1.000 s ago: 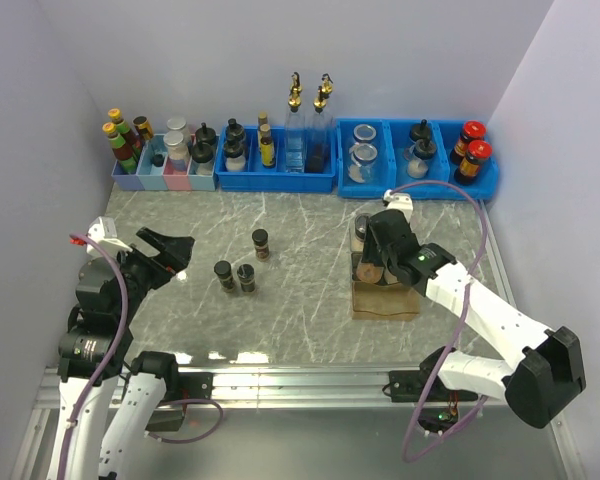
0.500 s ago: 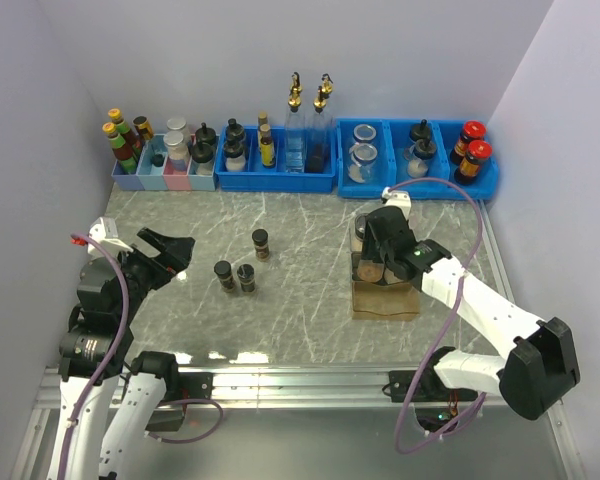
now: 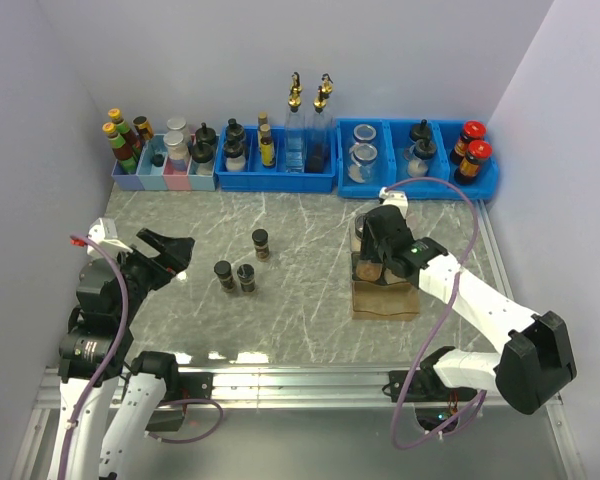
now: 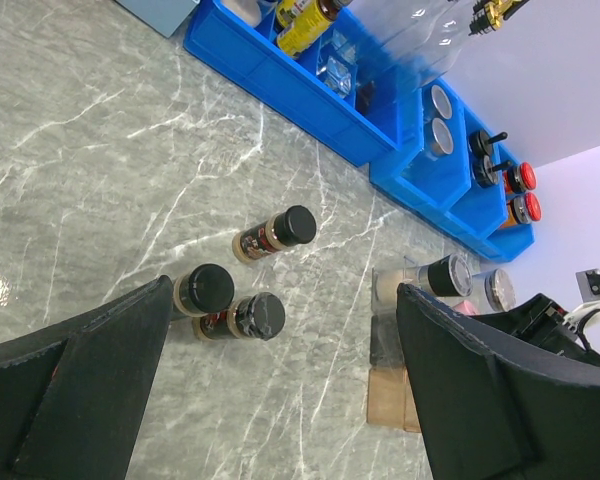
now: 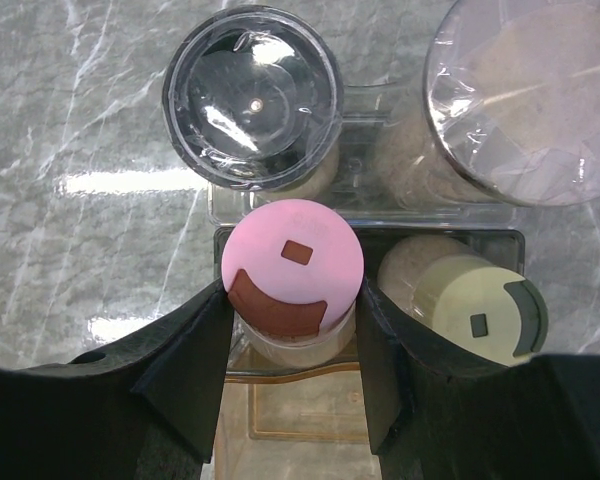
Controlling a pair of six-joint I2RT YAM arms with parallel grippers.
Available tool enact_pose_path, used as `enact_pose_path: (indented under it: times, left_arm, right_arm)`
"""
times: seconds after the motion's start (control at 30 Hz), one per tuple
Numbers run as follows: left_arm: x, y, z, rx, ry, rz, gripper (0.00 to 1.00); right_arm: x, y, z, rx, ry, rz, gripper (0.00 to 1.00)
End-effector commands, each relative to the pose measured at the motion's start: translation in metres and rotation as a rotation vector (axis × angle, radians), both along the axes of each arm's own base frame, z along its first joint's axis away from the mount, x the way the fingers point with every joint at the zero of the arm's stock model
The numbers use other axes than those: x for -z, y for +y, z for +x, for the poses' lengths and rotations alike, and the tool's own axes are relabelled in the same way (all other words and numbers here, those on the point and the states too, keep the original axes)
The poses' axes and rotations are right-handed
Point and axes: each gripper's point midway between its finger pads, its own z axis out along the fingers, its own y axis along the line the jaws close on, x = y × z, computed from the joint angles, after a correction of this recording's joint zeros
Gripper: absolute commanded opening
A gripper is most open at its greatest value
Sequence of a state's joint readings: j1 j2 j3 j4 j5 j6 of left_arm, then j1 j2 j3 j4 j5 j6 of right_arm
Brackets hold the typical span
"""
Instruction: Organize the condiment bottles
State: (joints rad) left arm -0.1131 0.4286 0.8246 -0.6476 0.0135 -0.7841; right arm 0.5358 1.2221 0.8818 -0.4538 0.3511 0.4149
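Three black-lidded spice jars (image 3: 261, 242), (image 3: 223, 274), (image 3: 246, 277) stand on the marble table; the left wrist view shows them too (image 4: 276, 232). My left gripper (image 3: 170, 250) (image 4: 283, 290) hangs open and empty to their left. My right gripper (image 3: 370, 262) (image 5: 292, 300) is over a clear stepped rack (image 3: 385, 300), its fingers pressed on both sides of a pink-lidded jar (image 5: 292, 265) standing in the rack. Beside it stand a pale-yellow-lidded jar (image 5: 460, 305), a clear-lidded jar (image 5: 252, 90) and a wider jar (image 5: 530, 100).
Blue bins (image 3: 276, 178) (image 3: 420, 185) line the back wall with tall gold-spouted bottles (image 3: 307, 120), red-capped sauce bottles (image 3: 472, 150) and other jars. A pastel bin (image 3: 165, 175) stands at back left. Walls close both sides.
My right gripper has shifted slightly back and left over the rack, staying around the pink-lidded jar. The left arm and the three table jars have not moved.
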Motion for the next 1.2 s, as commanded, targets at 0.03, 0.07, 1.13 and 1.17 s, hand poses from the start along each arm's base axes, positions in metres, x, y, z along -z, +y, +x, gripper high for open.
enact_pose_path:
  times: [0.03,0.07,1.13,1.17]
  left_arm:
    - [-0.006,-0.003,0.002,0.007,-0.035,-0.019,0.99]
    - [-0.006,-0.003,0.002,0.007,-0.035,-0.019,0.99]
    - [-0.005,-0.004,0.004,0.011,-0.037,-0.022,0.99]
    - [-0.005,-0.004,0.004,0.013,-0.039,-0.021,0.99]
  right_arm:
    - [0.008,0.005,0.001,-0.003,-0.005,0.042,0.00]
    - [0.011,0.006,-0.001,-0.009,0.001,0.044,0.00]
    - [-0.068,0.022,-0.034,-0.109,-0.104,0.086,0.86]
    - [-0.076,0.031,-0.035,-0.144,-0.111,0.102,0.86]
